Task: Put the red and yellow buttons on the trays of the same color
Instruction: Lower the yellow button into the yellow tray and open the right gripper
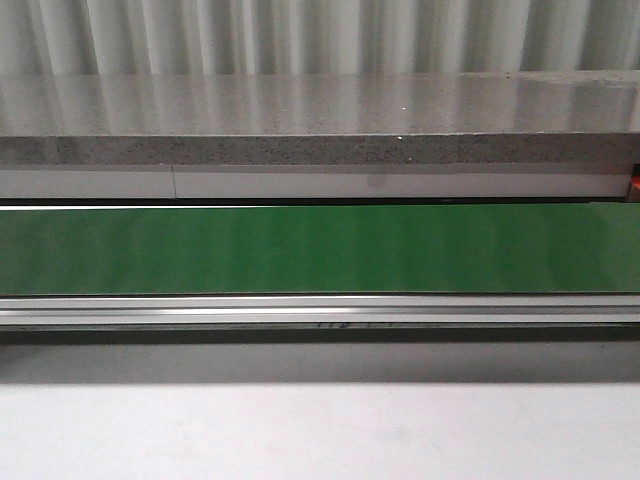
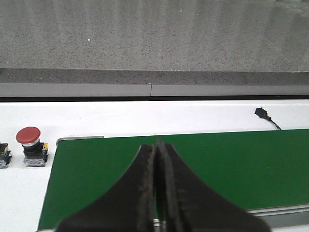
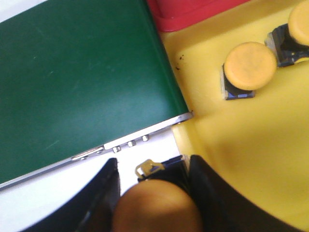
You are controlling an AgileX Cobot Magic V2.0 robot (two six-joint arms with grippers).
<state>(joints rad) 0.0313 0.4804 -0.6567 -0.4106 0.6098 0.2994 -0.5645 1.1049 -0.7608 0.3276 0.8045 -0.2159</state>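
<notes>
Front view showed only the bare green belt (image 1: 320, 248) — no buttons, no grippers.

Left wrist: the left gripper (image 2: 155, 164) was pressed together and empty; a red button (image 2: 29, 140) stood upright just off the belt's end.

Right wrist: the right gripper (image 3: 152, 193) pinched a yellow button (image 3: 157, 208), cap toward the camera, over the yellow tray (image 3: 251, 145) edge — likely needing carrying inward, then release.

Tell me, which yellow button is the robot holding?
The one pinched in the right gripper, the yellow button over the tray's edge. The other two sit free on the yellow tray.
</notes>
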